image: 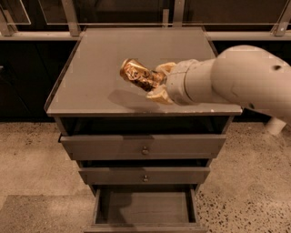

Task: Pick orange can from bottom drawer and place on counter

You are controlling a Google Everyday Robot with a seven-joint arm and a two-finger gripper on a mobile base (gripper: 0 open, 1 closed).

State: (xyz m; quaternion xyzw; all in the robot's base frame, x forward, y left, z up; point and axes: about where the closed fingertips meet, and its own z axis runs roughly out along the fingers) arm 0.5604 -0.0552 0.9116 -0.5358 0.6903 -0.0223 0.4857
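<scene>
The orange can (137, 74) is a shiny orange-gold can with a mottled dark label. It is tilted, its end pointing up and to the left. My gripper (157, 83) is shut on the orange can and holds it above the middle of the counter (95, 86), casting a shadow there. The bottom drawer (145, 209) is pulled open below the two knobbed drawers, and its grey inside holds nothing. My white arm comes in from the right.
The two upper drawers (144, 146) stand slightly pulled out. My arm hides the right part of the counter. A light grey rail and glass panels (136, 13) run behind the cabinet. Speckled floor (32, 159) lies on both sides.
</scene>
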